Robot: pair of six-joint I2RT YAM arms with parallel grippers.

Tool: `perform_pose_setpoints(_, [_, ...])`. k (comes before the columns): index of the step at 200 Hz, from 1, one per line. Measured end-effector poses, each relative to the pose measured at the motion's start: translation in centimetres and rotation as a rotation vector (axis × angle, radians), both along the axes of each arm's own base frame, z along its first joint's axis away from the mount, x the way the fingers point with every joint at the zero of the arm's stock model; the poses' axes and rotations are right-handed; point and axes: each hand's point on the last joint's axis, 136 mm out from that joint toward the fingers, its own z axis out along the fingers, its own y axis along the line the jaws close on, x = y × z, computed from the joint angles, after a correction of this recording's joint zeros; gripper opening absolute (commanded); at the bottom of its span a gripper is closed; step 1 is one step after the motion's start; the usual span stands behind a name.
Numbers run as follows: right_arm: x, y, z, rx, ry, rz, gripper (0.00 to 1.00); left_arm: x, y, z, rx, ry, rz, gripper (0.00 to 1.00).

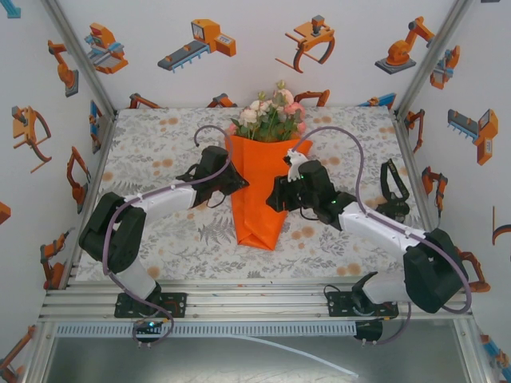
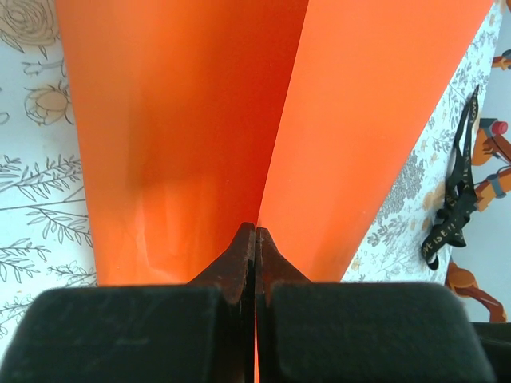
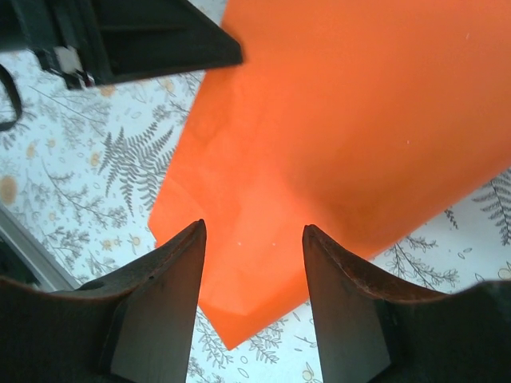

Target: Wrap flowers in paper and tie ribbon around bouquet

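The left gripper (image 2: pixel 255 235) has its fingers pressed tip to tip, right at the seam where one flap of the orange paper (image 2: pixel 184 120) overlaps the other. Whether an edge is nipped between them is hard to make out. The right gripper (image 3: pixel 254 231) holds its jaws apart over the cone's narrow lower end; whether they touch the sheet cannot be told. From above, the two grippers flank the bouquet (image 1: pixel 257 199), which lies mid-tablecloth (image 1: pixel 160 144) with its point toward the arms, its stems covered by paper. The flowers (image 1: pixel 270 114) spill from the far rim. The ribbon (image 2: pixel 455 195) lies well apart on the right, its lettering too small to read.
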Motion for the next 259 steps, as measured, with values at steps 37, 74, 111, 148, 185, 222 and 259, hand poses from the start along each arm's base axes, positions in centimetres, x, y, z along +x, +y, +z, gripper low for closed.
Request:
perform_pose_setpoints(37, [-0.2,-0.8,-2.0,-0.05,0.037,-0.025,0.53,-0.2,1.4,-1.8,0.044,-0.007,0.041,0.0])
perform_pose_setpoints(74, [-0.3,-1.1,-2.7,-0.072,0.05,-0.029,0.53,-1.0,2.8,-3.9,0.093,0.014,0.073,0.0])
perform_pose_setpoints(111, [-0.6,-1.2,-3.0,-0.09,0.054,-0.022,0.53,-1.3,3.7,-4.9,0.117,0.018,0.1,0.0])
perform_pose_setpoints(148, [-2.1,0.3,-3.2,-0.099,0.053,0.042,0.53,-1.2,3.7,-4.9,0.113,0.009,0.103,0.0])
perform_pose_setpoints(185, [-3.7,3.2,-4.3,-0.05,0.106,0.13,0.32,-1.2,3.7,-5.1,0.114,0.009,0.103,0.0])
perform_pose_setpoints(222, [-5.2,5.5,-7.6,-0.015,0.208,0.198,0.3,-1.2,3.8,-5.3,0.119,0.01,0.105,0.0])
perform_pose_setpoints(259, [-6.5,6.5,-11.1,-0.018,0.298,0.241,0.29,-1.7,4.1,-6.0,0.131,0.024,0.104,0.06])
